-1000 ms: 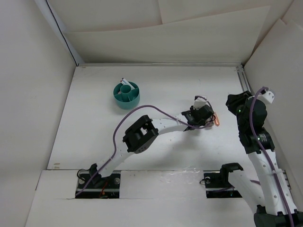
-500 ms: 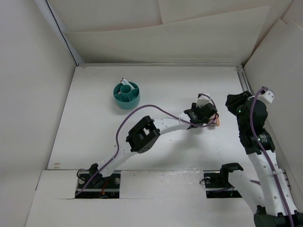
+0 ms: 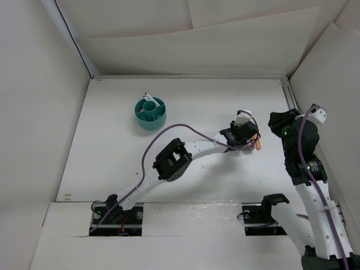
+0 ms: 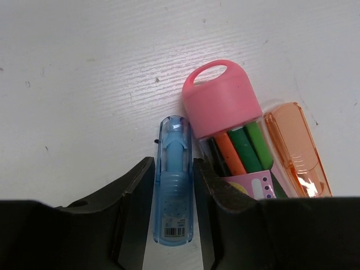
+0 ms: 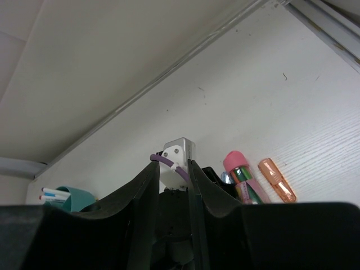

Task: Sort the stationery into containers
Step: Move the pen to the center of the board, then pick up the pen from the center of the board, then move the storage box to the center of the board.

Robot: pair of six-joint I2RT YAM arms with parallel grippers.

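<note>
One blue stick (image 4: 174, 185), barcode label unreadable, between left gripper's part-open fingers

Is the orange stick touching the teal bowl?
Apart. The top view shows the orange stick far to the right of the bowl.

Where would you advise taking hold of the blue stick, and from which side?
Its mid-body, from straight above: the blue stick lies flat with both long sides exposed for a pinch, though the pink-capped tube lies close beside one.
</note>
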